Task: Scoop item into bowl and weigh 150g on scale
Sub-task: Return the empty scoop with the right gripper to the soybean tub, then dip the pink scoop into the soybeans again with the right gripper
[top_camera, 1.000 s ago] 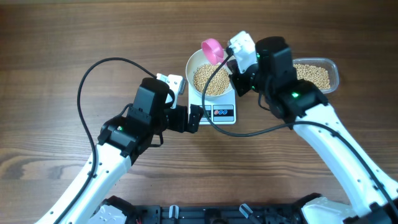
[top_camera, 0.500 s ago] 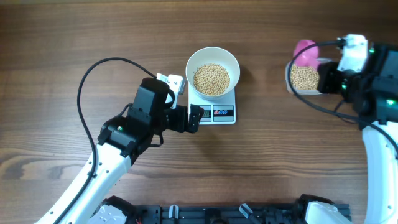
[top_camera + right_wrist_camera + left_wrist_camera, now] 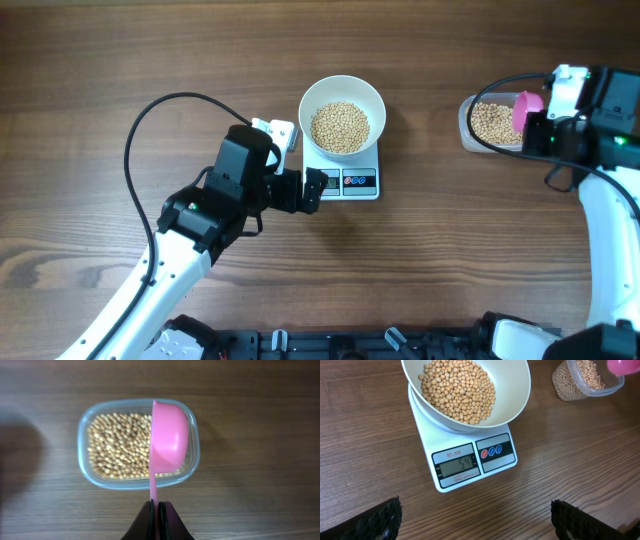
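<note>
L arm's black two-finger gripper [image 3: 316,186] hovers above the wooden tabletop [image 3: 90,60] just left of the scale, fingers [image 3: 375,520] spread wide apart w/ nothing between them. Next to it, centre: small white square digital kitchen scale [image 3: 350,180] w/ grey LCD and dark button panel on its near edge; LCD digits read 54. On the scale stands the round plain white bowl [image 3: 372,100], holding a heap of small round tan-beige beans [image 3: 340,127]. Well apart to the R: clear rectangular plastic tub w/ rounded corners [image 3: 85,420], more of the same beans inside. R gripper [image 3: 156,510] fingers pressed together on the thin handle of a pink plastic scoop [image 3: 169,435]; scoop hangs over the tub's R half, turned on its side.
</note>
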You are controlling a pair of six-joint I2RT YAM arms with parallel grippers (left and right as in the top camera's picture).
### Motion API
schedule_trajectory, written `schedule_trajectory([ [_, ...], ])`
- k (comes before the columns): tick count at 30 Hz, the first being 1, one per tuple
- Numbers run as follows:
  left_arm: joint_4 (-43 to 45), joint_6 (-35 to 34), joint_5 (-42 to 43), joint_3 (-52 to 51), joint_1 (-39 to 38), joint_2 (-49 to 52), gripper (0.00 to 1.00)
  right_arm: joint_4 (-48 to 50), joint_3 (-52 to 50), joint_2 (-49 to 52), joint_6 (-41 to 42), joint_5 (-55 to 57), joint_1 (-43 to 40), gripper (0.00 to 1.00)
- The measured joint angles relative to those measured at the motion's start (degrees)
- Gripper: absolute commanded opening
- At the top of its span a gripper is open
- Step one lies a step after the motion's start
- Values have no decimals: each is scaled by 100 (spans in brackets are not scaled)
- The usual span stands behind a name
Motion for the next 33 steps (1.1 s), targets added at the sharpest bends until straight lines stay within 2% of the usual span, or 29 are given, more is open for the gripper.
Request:
schedule_trajectory([
  [8,-2,0,2,0,0,0,100,103,0,435,-181,1419,855,4],
  [13,-2,0,2,0,0,0,100,98,0,789,-223,1790,986,4],
  [33,0,0,2,0,0,0,100,79,-2,857,-223,332,988,4],
])
